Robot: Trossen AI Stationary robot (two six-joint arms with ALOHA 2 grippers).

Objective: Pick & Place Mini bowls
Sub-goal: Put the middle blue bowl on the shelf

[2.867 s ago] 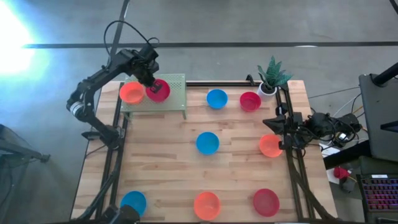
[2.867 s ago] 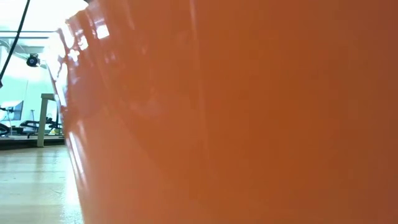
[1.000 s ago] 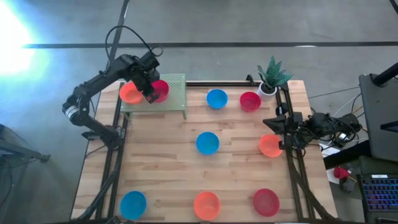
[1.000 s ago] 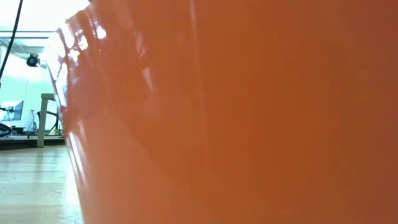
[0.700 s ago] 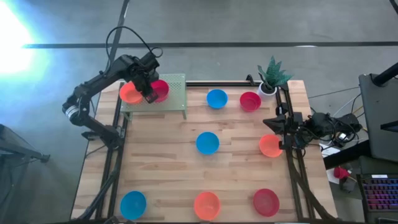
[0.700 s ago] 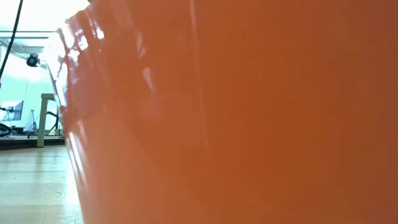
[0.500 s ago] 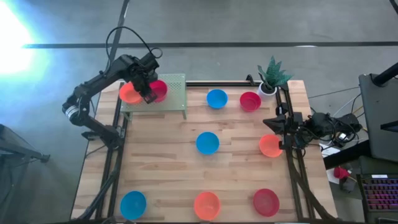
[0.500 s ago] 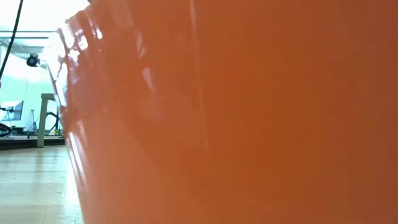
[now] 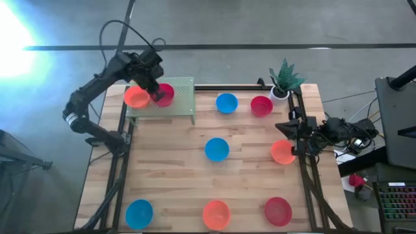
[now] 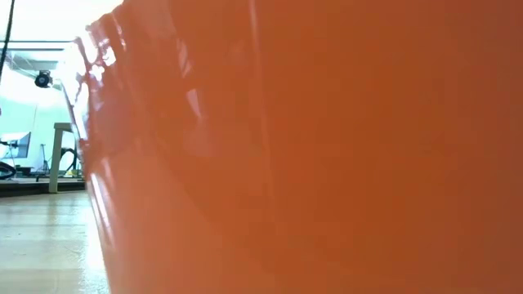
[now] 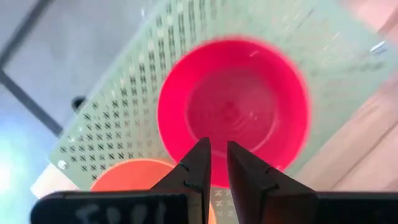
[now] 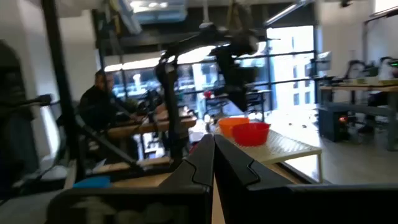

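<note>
A red mini bowl (image 9: pixel 164 95) and an orange mini bowl (image 9: pixel 136 97) rest on their bases on a green perforated rack (image 9: pixel 184 91) at the table's far left. My left gripper (image 9: pixel 155 86) hangs just above the red bowl (image 11: pixel 236 106), pointing steeply down. Its fingers stand narrowly open over the bowl's inside and touch nothing. My right gripper (image 9: pixel 292 133) waits shut at the table's right edge, beside an orange mini bowl (image 9: pixel 281 152). Several more blue, red and orange mini bowls lie spread over the wooden table (image 9: pixel 169 169).
A white plant pot (image 9: pixel 280 93) stands at the far right corner. An orange bowl (image 10: pixel 327 147) at the near edge fills the low view. Loose bowls: three blue (image 9: pixel 226 103), two red (image 9: pixel 261 105), two orange. A person (image 12: pixel 99 96) sits beyond the table.
My left gripper has risen off the red bowl and drawn slightly toward the table's far edge. The red bowl has stayed where it was on the green rack.
</note>
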